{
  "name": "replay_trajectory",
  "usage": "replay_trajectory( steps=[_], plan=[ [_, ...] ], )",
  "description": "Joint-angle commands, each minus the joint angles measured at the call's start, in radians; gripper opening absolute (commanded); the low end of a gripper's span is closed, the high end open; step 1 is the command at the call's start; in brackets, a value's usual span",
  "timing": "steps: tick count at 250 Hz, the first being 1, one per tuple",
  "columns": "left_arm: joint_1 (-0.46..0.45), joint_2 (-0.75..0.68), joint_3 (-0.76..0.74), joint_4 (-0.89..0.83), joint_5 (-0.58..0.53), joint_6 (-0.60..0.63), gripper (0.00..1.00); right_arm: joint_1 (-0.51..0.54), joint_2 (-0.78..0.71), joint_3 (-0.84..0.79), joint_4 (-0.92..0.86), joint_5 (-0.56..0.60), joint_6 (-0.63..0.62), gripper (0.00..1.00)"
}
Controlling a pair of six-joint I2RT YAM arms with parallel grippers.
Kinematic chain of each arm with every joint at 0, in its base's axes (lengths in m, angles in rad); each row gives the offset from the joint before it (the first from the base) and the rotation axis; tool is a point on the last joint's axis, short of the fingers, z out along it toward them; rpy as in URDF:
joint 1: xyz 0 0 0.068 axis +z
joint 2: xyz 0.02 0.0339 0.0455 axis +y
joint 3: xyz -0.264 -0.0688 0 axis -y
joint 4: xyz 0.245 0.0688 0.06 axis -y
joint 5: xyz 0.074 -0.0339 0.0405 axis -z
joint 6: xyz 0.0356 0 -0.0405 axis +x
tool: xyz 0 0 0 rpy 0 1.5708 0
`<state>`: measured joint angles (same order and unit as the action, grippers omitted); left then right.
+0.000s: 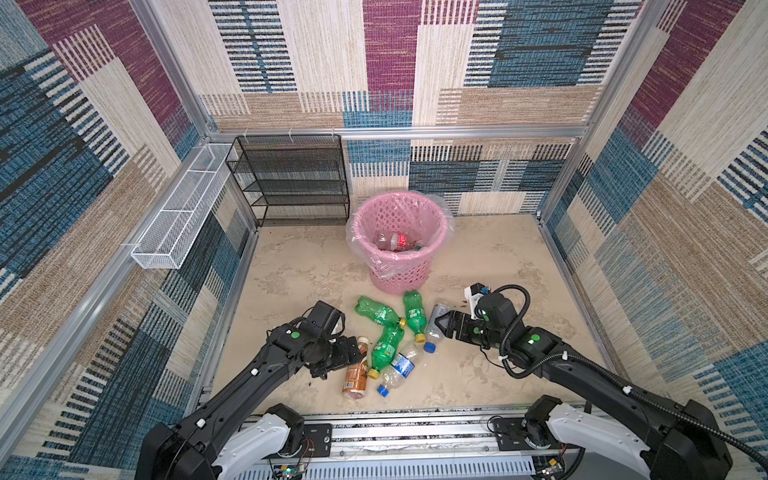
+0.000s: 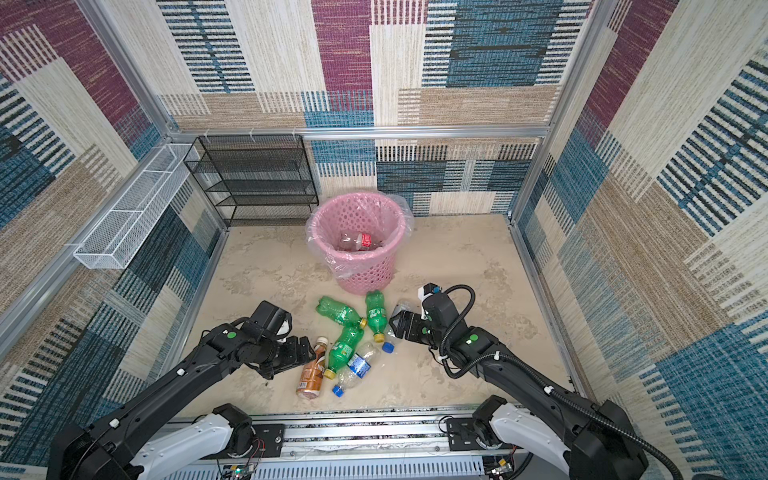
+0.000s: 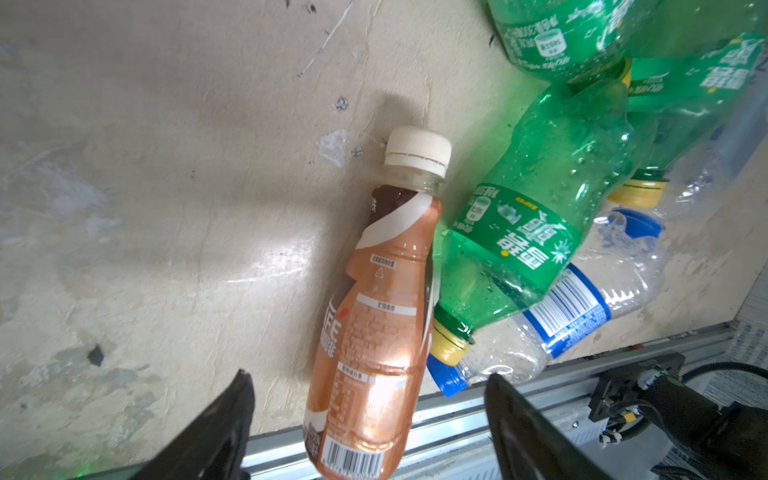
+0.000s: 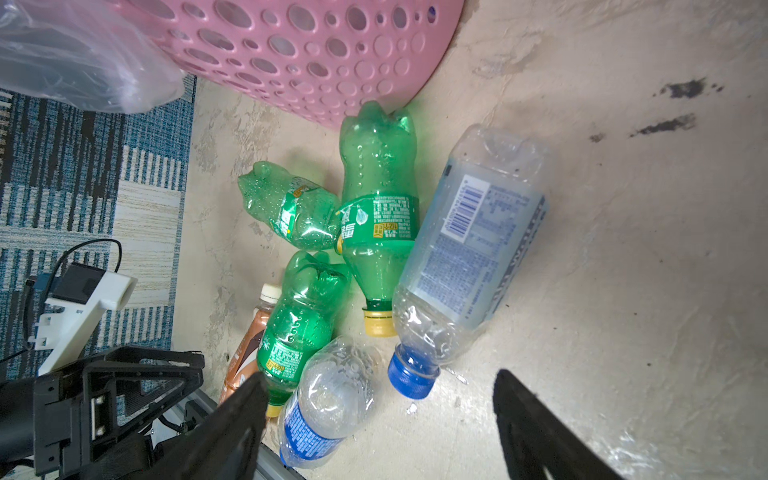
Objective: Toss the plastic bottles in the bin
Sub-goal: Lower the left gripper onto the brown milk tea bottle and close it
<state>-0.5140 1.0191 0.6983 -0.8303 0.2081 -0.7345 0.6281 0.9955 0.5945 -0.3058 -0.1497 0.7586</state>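
A round pink perforated plastic bin (image 1: 401, 272) with a clear liner stands on the beige floor (image 1: 498, 257). It holds at least one red-labelled bottle (image 1: 395, 242). Six plastic bottles lie clustered before it: three green bottles (image 1: 386, 347), two clear blue-capped bottles (image 1: 400, 368) and one brown bottle (image 1: 356, 374). The left pincer (image 3: 369, 376) is spread either side of the brown bottle, not gripping. The right pincer (image 4: 380, 376) is spread and empty. Most of the task seemingly remains.

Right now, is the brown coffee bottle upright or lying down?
Lying down: the brown coffee bottle rests lengthwise on the floor, its white cap on, beside a green bottle.
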Motion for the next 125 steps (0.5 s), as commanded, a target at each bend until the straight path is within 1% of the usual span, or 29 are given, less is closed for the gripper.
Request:
replay_trajectory(
  steps=[1, 125],
  plan=[
    [-0.009, 0.011, -0.012, 0.011, -0.006, -0.019, 0.88, 0.001, -0.001, -0.003, 0.027, -0.005, 0.004, 0.85],
    [-0.055, 0.085, -0.025, 0.041, 0.004, -0.036, 0.86, 0.001, -0.012, -0.018, 0.035, -0.008, 0.005, 0.84]
  ],
)
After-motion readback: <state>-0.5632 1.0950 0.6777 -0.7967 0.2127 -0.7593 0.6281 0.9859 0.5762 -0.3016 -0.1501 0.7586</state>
